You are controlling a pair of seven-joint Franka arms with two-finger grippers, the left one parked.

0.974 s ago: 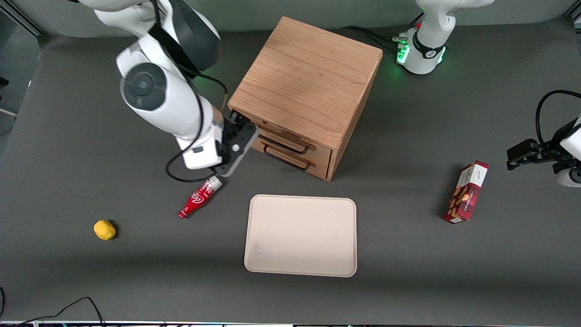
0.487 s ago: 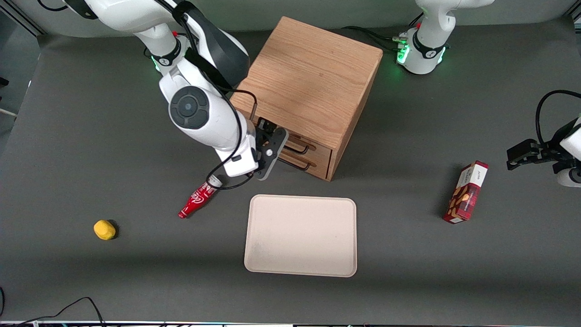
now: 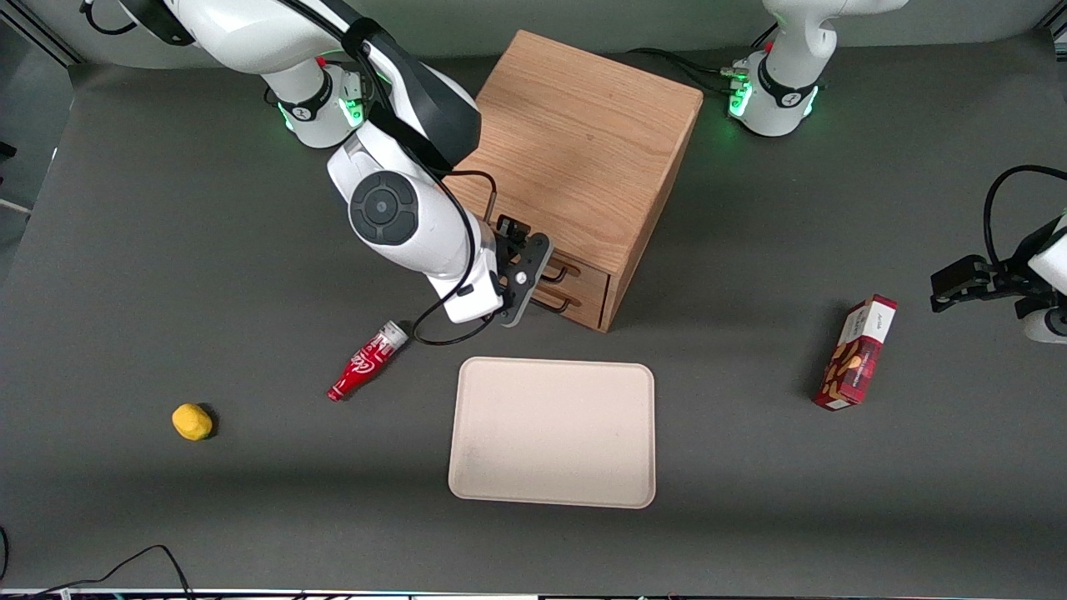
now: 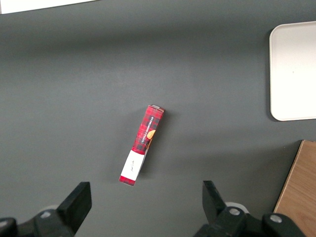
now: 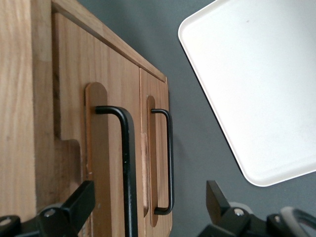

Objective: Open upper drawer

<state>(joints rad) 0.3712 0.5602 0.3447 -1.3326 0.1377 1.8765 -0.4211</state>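
Two fingers (image 5: 79, 205) of the gripper (image 5: 148, 212) spread wide, one on each side of the upper drawer's handle (image 5: 127, 163), not closed on it. Gripper (image 3: 523, 275) right in front of the cabinet (image 3: 575, 158), at the drawer fronts. Upper drawer (image 5: 106, 148) shut, flush with the cabinet face, just above the lower drawer (image 5: 157, 163) with its own black handle (image 5: 169, 163). Nearer to the front camera, a pale tray (image 3: 552, 432) flat on the grey table (image 3: 167, 292). Toward the working arm's end, a red bottle (image 3: 367, 361) on its side and a yellow lump (image 3: 192, 422). Toward the parked arm's end, a red box (image 3: 857, 353).
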